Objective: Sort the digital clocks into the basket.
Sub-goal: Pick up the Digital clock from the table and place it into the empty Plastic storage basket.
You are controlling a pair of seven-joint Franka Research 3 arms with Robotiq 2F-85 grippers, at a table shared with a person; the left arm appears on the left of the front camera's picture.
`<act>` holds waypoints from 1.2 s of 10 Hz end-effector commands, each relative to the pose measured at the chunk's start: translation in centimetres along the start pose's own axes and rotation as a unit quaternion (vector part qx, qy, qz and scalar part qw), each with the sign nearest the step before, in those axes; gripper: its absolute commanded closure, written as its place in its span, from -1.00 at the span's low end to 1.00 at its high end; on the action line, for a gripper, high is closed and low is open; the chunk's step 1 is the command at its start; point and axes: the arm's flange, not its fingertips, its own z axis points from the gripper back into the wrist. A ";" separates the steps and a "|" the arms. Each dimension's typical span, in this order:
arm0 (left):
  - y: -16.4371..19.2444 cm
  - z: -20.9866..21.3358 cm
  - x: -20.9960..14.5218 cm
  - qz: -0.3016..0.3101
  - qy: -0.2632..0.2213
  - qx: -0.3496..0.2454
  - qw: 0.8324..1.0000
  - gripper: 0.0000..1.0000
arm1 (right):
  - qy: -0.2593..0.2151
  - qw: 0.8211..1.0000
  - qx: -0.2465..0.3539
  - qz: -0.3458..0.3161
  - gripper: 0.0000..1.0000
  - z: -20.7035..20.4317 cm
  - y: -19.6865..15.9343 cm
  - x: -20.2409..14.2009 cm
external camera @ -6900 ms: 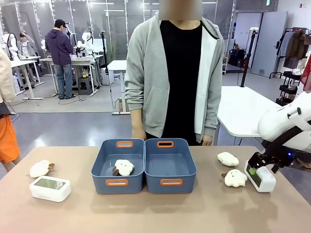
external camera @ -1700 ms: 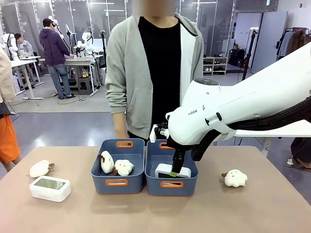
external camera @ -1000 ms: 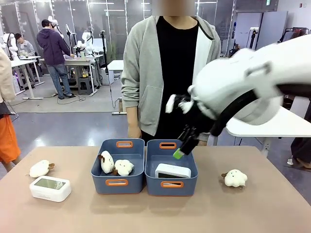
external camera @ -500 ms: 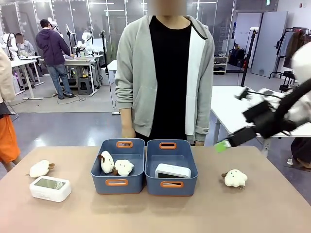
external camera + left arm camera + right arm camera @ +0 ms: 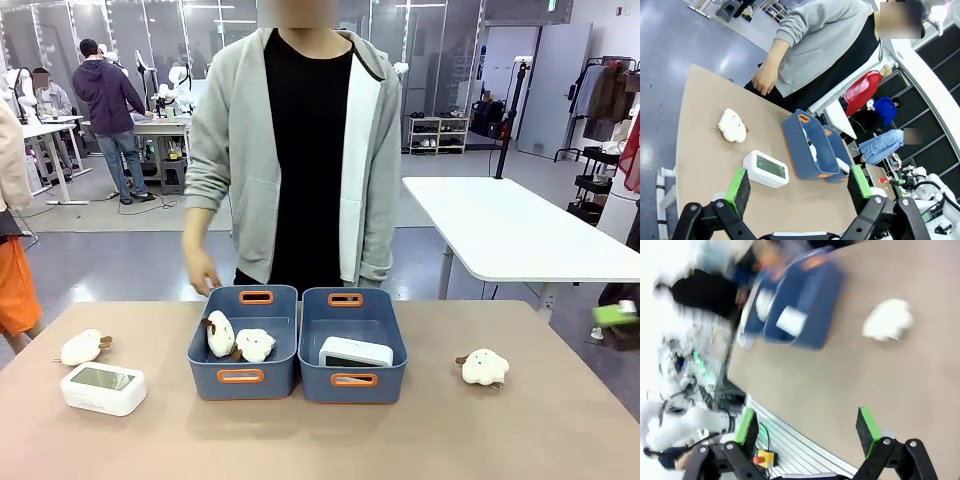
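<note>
From the right wrist all is smeared: the basket (image 5: 822, 290) and the digital clock (image 5: 791, 320) inside are soft blobs, the display unreadable. From the front, the basket's near wall covers that clock's lower half, the person's hand (image 5: 203, 272) is blurred, and the right pincer (image 5: 807, 427) is cut by the right edge, its green pad (image 5: 617, 313) a streak.

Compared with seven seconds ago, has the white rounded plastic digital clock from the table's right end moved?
Yes. The white clock now lies in the right-hand blue plastic basket, left of the cream plush toy it earlier stood right of.
</note>
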 end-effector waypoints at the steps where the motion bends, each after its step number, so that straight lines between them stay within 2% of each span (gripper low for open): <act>1: 0.0 0.0 0.2 -0.002 -0.006 -0.010 1.000 -1.00 | -0.052 0.995 0.023 -0.079 -1.00 -1.1 -2.5 -6.9; 2: 0.0 0.0 0.2 -0.002 -0.006 -0.010 1.000 -1.00 | -0.067 0.994 0.023 -0.083 -1.00 -1.5 -4.3 -7.5; 3: 0.0 0.0 0.2 -0.002 -0.006 -0.010 1.000 -1.00 | -0.029 0.998 -0.002 -0.049 -1.00 2.1 -2.7 -1.3; 12: 0.0 0.0 0.2 -0.002 -0.006 -0.010 1.000 -1.00 | -0.029 0.998 -0.002 -0.049 -1.00 2.1 -2.7 -1.3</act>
